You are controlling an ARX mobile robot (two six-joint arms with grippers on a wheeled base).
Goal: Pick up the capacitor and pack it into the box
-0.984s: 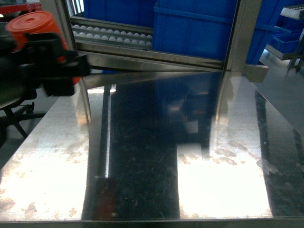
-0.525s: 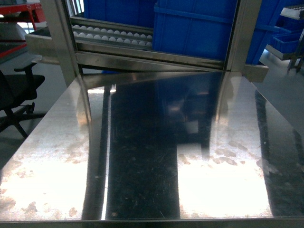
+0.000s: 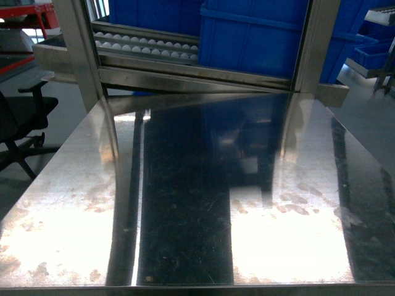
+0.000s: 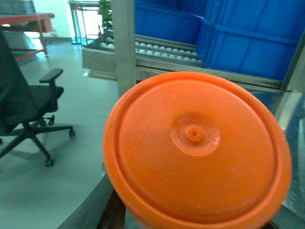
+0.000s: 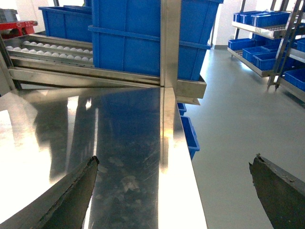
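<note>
The capacitor (image 4: 198,150) fills the left wrist view end-on: a round orange plastic face with a raised rim, a shallow concentric step and a small central nub. The finish is matte with faint scuffs. It hangs clear of any surface at the left edge of the worktop (image 3: 185,185), carried by the left hand (image 4: 113,217). Only a dark sliver of this hand shows under the lower rim, so the grip is inferred from the suspended part. The right hand (image 5: 175,162) is spread wide and holds nothing. Its two dark, rough-edged fingers (image 5: 71,195) frame the right edge of the worktop. The worktop is flat brushed stainless steel, finely scratched, with dull blotches near the front edge and strong reflections. Along the far edge runs an inclined roller track (image 3: 148,46) with rows of small white rollers, framed by square steel posts (image 5: 170,43). Large blue plastic bins (image 3: 247,37) with ribbed rims stand behind it. A black office chair (image 4: 24,105) stands on the smooth grey floor (image 5: 238,119) to the left. A rack of smaller blue bins (image 5: 267,19) stands to the right.
</note>
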